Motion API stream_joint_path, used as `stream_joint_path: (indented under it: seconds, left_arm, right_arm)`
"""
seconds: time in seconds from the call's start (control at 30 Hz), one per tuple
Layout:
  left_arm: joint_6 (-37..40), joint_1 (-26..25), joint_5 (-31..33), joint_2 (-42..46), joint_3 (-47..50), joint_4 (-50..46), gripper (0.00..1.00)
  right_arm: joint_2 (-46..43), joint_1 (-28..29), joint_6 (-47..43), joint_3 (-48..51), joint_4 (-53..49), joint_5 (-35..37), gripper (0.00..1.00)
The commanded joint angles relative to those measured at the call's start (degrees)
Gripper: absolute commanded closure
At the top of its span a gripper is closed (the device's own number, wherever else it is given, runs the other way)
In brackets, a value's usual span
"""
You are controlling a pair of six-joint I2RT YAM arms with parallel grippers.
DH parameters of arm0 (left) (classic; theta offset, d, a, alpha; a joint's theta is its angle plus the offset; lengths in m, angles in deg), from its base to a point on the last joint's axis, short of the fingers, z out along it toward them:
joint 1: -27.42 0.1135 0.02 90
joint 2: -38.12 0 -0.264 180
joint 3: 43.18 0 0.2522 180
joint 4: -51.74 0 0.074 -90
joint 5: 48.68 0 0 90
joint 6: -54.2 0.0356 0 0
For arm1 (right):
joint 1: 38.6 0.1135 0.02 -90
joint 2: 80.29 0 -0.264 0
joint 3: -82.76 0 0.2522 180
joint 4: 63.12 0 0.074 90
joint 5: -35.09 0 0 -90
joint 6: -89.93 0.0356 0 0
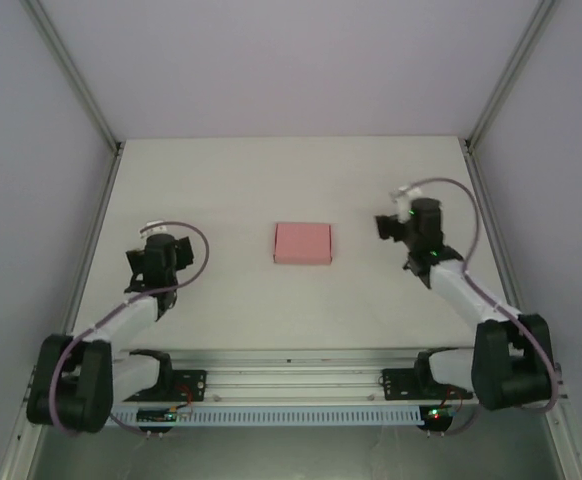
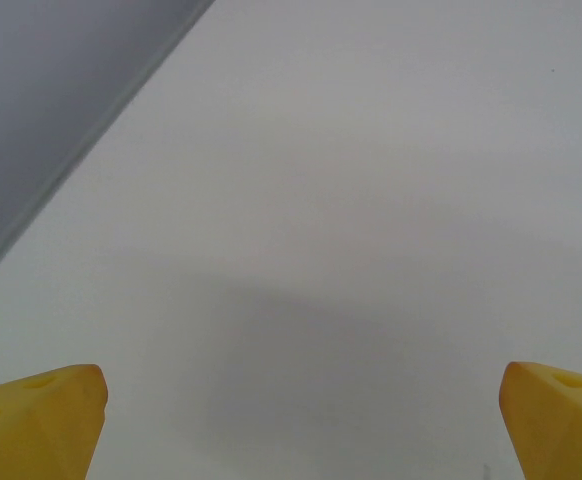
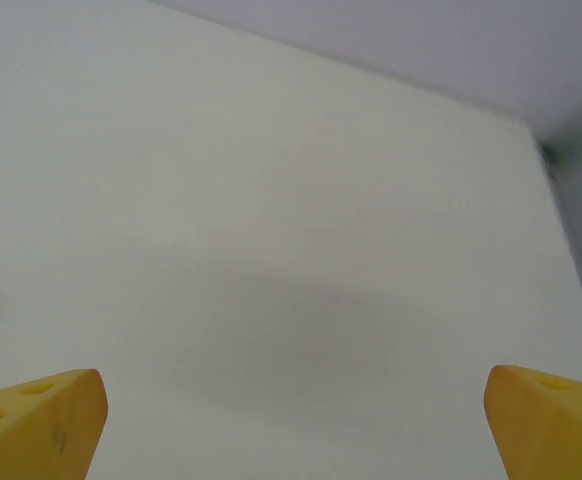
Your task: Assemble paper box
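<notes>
The paper box (image 1: 302,243) is a small low pale-pink rectangle lying closed on the white table (image 1: 291,180), near the middle. My left gripper (image 1: 157,256) hovers well to its left, apart from it. In the left wrist view the left gripper (image 2: 301,425) is open, its yellow fingertips (image 2: 41,415) spread wide over bare table. My right gripper (image 1: 399,222) sits to the right of the box, not touching it. The right wrist view shows the right gripper (image 3: 296,430) open too, its yellow fingertips (image 3: 546,415) far apart with nothing between them.
Grey enclosure walls with metal corner posts (image 1: 76,75) border the table on the left, back and right. A metal rail (image 1: 291,385) carrying both arm bases runs along the near edge. The table's far right corner (image 3: 541,140) shows in the right wrist view.
</notes>
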Motion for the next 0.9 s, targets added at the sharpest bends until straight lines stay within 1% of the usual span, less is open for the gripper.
stream_joint_path:
  seconds: [0.0, 0.03, 0.1, 0.13, 0.17, 0.2, 0.23, 0.27, 0.3, 0.33, 0.37, 0.4, 0.43, 0.47, 0.5, 0.53, 0.57, 0.6, 0.67, 0.87]
  left_arm:
    - [6.5, 1.8, -3.3, -6.3, 1.5, 22.1, 0.0]
    - [6.9, 2.3, -3.9, -8.2, 1.3, 25.2, 0.0]
    - [9.1, 3.0, -7.2, -10.2, 0.9, 27.2, 0.0]
    - [9.5, 3.8, -9.0, -12.2, 1.9, 31.4, 0.0]
    - [8.0, 5.1, -11.0, -15.0, 2.7, 34.2, 0.01]
    - [6.8, 6.9, -13.6, -18.4, 4.0, 39.1, 0.01]
    - [6.5, 8.3, -14.8, -21.3, 4.4, 45.1, 0.0]
    - [5.4, 9.4, -17.3, -19.5, 3.6, 41.3, 0.0]
    - [4.5, 10.2, -19.2, -16.8, 2.0, 33.3, 0.0]
    - [3.9, 10.8, -19.4, -18.0, 1.4, 33.3, 0.0]
    - [4.0, 11.1, -18.6, -20.1, 0.7, 36.2, 0.01]
    - [4.1, 10.8, -19.1, -18.9, -0.7, 32.0, 0.01]
    - [3.9, 10.8, -19.5, -18.0, -1.6, 27.5, 0.01]
    - [4.4, 10.8, -19.3, -19.4, -0.5, 32.0, 0.0]
    - [4.6, 10.7, -19.2, -19.6, -0.4, 33.2, 0.0]
    - [4.2, 10.7, -19.2, -18.4, -1.1, 29.6, 0.0]
    - [4.3, 10.7, -19.3, -18.6, -1.3, 29.2, 0.0]
    - [4.6, 10.6, -19.1, -19.1, -0.9, 31.3, 0.0]
    - [4.6, 10.5, -19.0, -18.6, -1.3, 29.6, 0.0]
    - [4.6, 10.5, -19.0, -18.7, -1.2, 29.9, 0.0]
  right_arm:
    - [1.9, -2.8, 8.4, 6.9, 15.2, -6.8, 0.01]
    - [3.4, -2.9, 6.7, 8.2, 18.2, -6.9, 0.01]
    - [7.4, -3.0, 6.9, 11.1, 29.4, -5.5, 0.01]
    - [9.1, -3.2, 6.7, 11.8, 33.5, -6.0, 0.01]
    - [11.1, -3.7, 6.5, 11.5, 33.7, -6.9, 0.01]
    - [13.8, -4.2, 6.3, 11.3, 35.5, -7.4, 0.01]
    - [17.7, -4.3, 6.5, 11.3, 39.2, -8.0, 0.01]
    - [21.7, -4.3, 8.7, 10.5, 44.4, -9.1, 0.01]
    - [19.3, -4.4, 7.7, 9.1, 37.8, -11.1, 0.01]
    - [17.0, -4.7, 4.3, 6.8, 29.3, -11.7, 0.01]
    - [18.8, -4.6, 5.2, 5.9, 31.0, -11.7, 0.01]
    - [19.9, -4.4, 7.7, 7.7, 35.7, -11.7, 0.01]
    - [19.3, -4.8, 8.1, 7.9, 35.1, -11.4, 0.02]
    - [18.5, -5.0, 6.8, 7.5, 32.7, -9.3, 0.01]
    - [18.8, -5.0, 6.8, 7.2, 33.4, -7.2, 0.01]
    - [19.3, -4.3, 8.4, 7.0, 33.9, -6.7, 0.01]
    - [19.1, -4.1, 8.0, 6.4, 32.2, -7.4, 0.01]
    - [18.9, -3.9, 7.0, 6.1, 31.6, -6.6, 0.01]
    - [19.2, -3.7, 6.8, 6.4, 32.5, -6.6, 0.01]
    - [19.1, -3.7, 7.1, 6.4, 31.8, -7.5, 0.01]
